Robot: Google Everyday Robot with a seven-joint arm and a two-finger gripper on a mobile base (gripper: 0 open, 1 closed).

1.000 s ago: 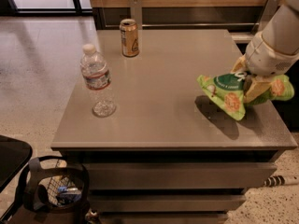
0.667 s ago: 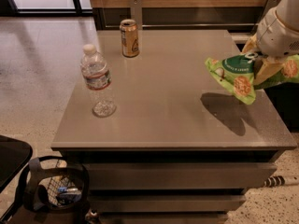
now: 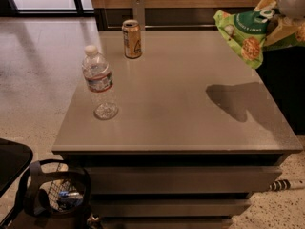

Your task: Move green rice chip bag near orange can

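- Pale-grey gripper point(image 3: 282, 12) at the top right edge pinches the green rice chip bag point(image 3: 240, 32), which we see hanging clear above the table point(image 3: 181, 109), so nothing drags
- The orange can point(image 3: 132, 38) stands well apart at the far left; we must carry leftward

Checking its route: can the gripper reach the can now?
Probably yes: the gripper, far right, holding the bag aloft, has bare table between it and the can; the bottle stands aside.

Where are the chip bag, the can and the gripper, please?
chip bag point(image 3: 240, 32): camera view, on its green front.
can point(image 3: 132, 39): camera view, on its orange side.
gripper point(image 3: 279, 20): camera view, top right corner, where it grips the chip bag.
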